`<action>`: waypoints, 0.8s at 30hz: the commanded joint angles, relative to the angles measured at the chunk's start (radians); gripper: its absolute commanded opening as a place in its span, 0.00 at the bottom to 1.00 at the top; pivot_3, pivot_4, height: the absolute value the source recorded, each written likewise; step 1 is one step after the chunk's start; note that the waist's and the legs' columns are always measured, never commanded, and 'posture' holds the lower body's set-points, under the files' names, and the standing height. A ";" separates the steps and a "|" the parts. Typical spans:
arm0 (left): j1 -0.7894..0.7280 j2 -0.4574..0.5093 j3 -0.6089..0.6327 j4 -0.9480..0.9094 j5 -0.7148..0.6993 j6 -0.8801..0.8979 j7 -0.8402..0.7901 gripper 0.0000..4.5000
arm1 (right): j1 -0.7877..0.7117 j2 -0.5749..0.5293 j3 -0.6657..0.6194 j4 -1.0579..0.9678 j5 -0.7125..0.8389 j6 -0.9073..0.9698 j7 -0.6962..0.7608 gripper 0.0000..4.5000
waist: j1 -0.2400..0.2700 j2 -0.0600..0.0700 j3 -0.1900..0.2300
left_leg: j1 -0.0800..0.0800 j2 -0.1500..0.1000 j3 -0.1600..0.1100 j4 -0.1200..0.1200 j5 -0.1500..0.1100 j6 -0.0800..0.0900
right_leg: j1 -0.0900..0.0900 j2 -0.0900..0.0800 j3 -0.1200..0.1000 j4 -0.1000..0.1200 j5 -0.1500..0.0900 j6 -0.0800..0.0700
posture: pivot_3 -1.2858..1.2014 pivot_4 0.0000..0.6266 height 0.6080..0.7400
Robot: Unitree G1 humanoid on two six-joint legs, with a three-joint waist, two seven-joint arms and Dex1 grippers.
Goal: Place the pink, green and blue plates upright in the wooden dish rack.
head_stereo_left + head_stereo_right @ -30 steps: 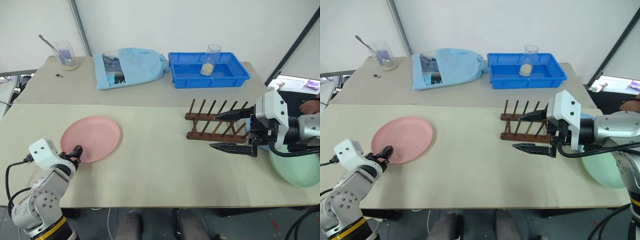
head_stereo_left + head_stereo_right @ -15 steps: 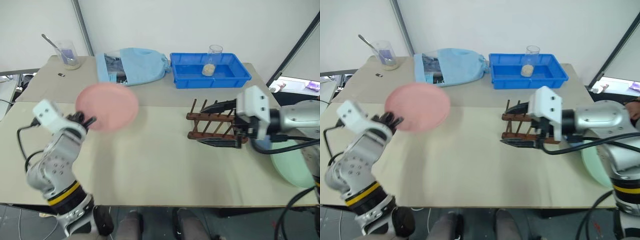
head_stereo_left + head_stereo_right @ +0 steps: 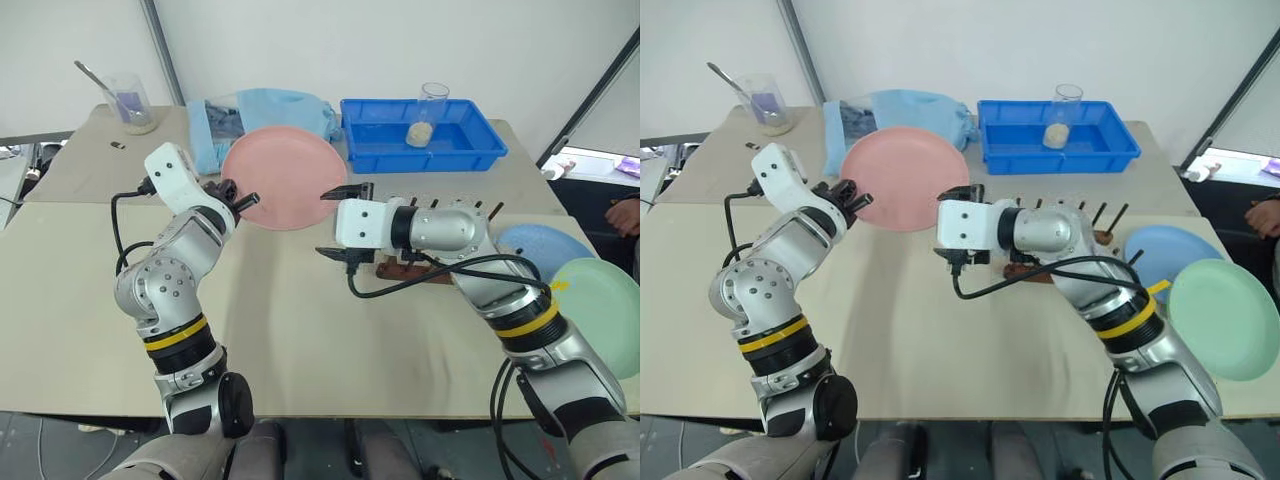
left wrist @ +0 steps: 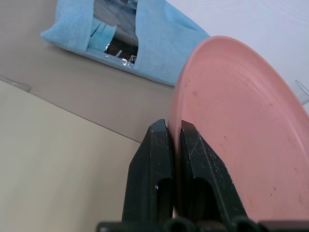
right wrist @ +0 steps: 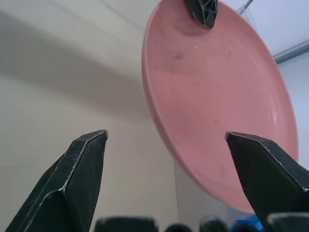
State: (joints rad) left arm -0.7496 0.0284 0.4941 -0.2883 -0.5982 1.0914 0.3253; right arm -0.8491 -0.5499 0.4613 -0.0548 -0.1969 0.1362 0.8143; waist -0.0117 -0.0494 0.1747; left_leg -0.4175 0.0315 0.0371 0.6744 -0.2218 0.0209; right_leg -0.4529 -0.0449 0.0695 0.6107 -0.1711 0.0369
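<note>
the round salmon-pink plastic plate hangs in the air above the surface, clamped at its rim by the left end effector — a handover looks to be in hand. the right end effector, its fingers spread wide, faces the plate's far edge, in front of the dark wooden dish rack. next it should close on that rim without tipping the plate — 2 plates, pale blue and mint green, wait at the right.

No legible text, label, brand mark, number or sign appears on any surface in these views. The printed item showing inside the blue cloth bag is too indistinct to read.
</note>
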 commanded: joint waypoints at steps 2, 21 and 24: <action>-0.031 -0.006 -0.001 -0.047 -0.039 0.027 0.014 0.00 | -0.025 0.018 0.015 0.063 -0.107 -0.112 -0.054 0.63 | -0.001 0.000 0.000 | -0.001 0.000 0.000 0.001 0.000 0.000 | 0.000 0.000 0.000 0.000 0.000 0.000 | 0.52 0.24 1.00; -0.065 0.608 0.149 0.071 -0.423 0.371 -0.551 1.00 | -0.062 0.103 -0.001 0.269 -0.224 -0.344 -0.131 0.00 | -0.042 0.000 0.000 | 0.000 0.001 -0.001 0.000 0.003 -0.005 | -0.003 0.002 0.000 0.004 0.002 -0.001 | 0.52 0.24 1.00; 0.025 0.772 0.119 0.075 -0.445 0.291 -0.795 1.00 | -0.055 0.127 -0.055 0.242 -0.166 -0.310 -0.131 0.00 | -0.054 0.001 0.000 | 0.001 0.001 -0.001 -0.002 0.003 -0.006 | -0.003 0.001 0.000 0.004 0.001 -0.001 | 0.52 0.24 1.00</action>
State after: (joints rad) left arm -0.7395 0.7774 0.6250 -0.2047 -1.0173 1.4256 -0.3509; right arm -0.8847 -0.4270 0.4702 0.2327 -0.4045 -0.1846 0.7054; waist -0.0657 -0.0487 0.1752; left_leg -0.4160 0.0325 0.0358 0.6709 -0.2182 0.0150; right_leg -0.4562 -0.0437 0.0692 0.6149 -0.1701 0.0351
